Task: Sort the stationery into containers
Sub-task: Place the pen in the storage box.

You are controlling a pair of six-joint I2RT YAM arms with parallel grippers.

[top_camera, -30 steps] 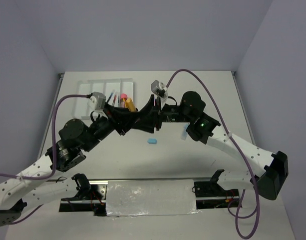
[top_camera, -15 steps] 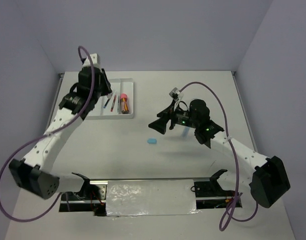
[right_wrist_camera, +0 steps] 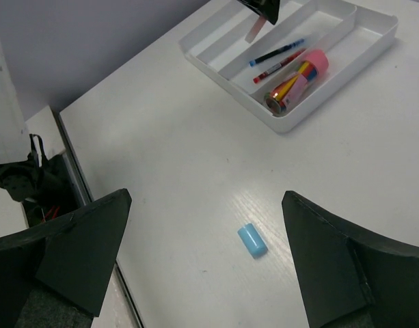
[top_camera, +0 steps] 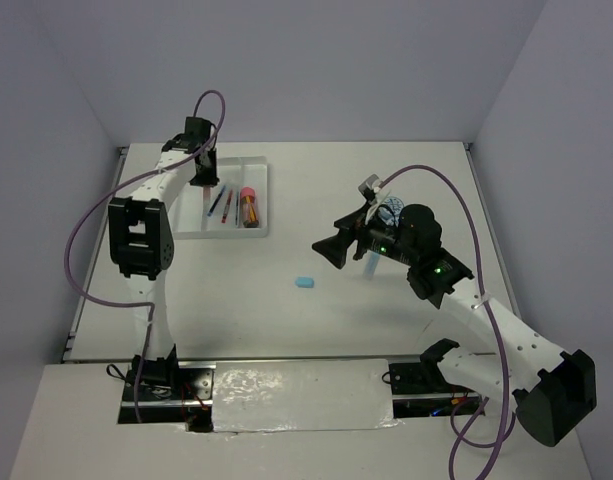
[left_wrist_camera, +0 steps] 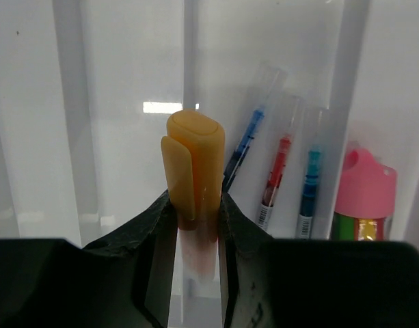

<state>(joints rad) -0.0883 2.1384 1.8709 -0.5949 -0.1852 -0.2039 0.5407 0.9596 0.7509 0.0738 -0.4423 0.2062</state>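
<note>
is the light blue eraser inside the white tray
No, the light blue eraser lies on the bare table, apart from the white tray.

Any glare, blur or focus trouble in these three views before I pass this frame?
Top external: even, soft light, no hard shadow by the light-blue eraser. Left wrist: a glare patch on the white tray behind the sharp orange highlighter; pens slightly soft. Right wrist: its own fingers are dark and blurred, the table beyond in focus.
</note>
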